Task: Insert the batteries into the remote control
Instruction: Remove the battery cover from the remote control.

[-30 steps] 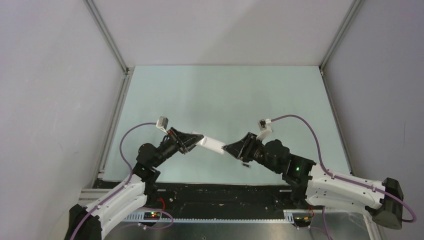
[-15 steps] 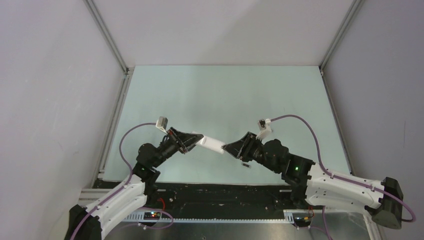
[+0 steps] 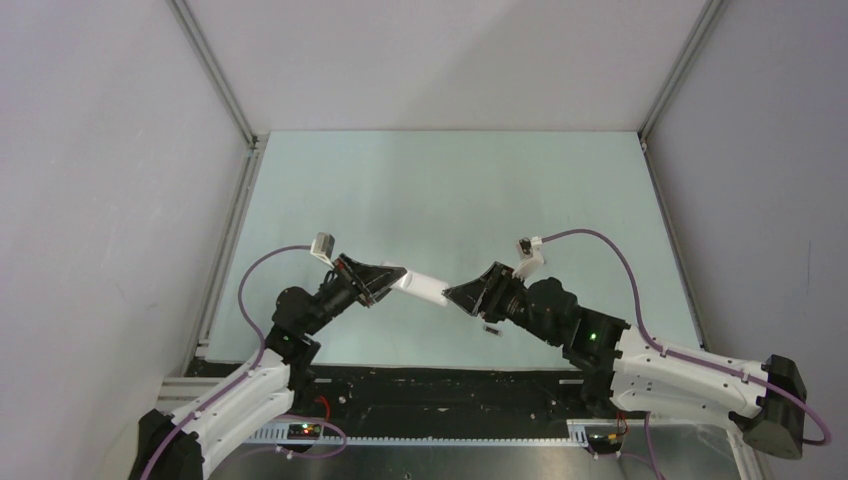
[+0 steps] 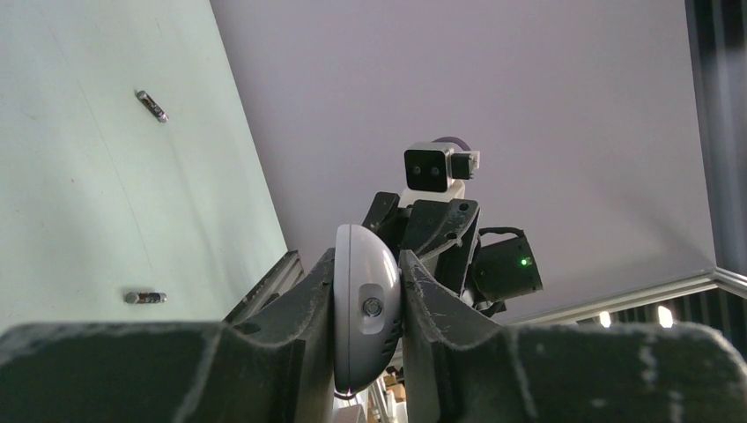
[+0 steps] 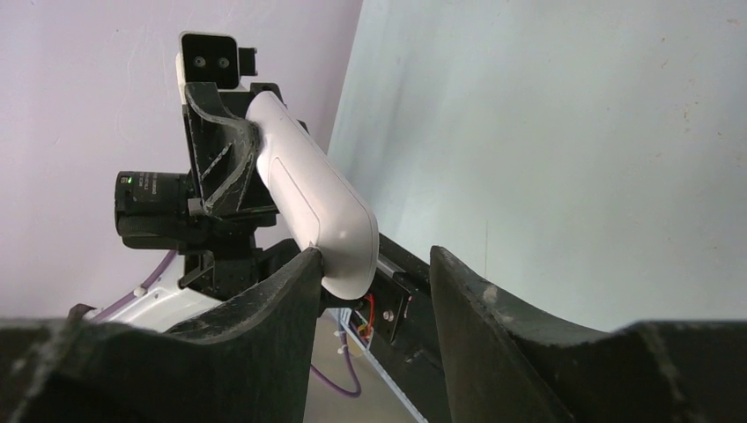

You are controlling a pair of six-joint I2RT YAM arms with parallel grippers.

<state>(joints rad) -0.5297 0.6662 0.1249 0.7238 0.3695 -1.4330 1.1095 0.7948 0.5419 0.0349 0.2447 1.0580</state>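
Note:
My left gripper (image 3: 383,281) is shut on one end of the white remote control (image 3: 420,287) and holds it level above the table. In the left wrist view the remote's rounded end (image 4: 366,308) sits clamped between my fingers. My right gripper (image 3: 455,296) is open at the remote's other end. In the right wrist view the remote (image 5: 308,194) touches the left finger (image 5: 282,300), and the right finger stands apart from it. Two dark batteries (image 4: 151,106) (image 4: 144,298) lie on the table. One dark cell (image 3: 491,328) shows below the right gripper in the top view.
The pale green table (image 3: 450,190) is boxed in by grey walls with aluminium rails (image 3: 225,260) along its left and right sides. The black front edge (image 3: 440,375) runs between the arm bases.

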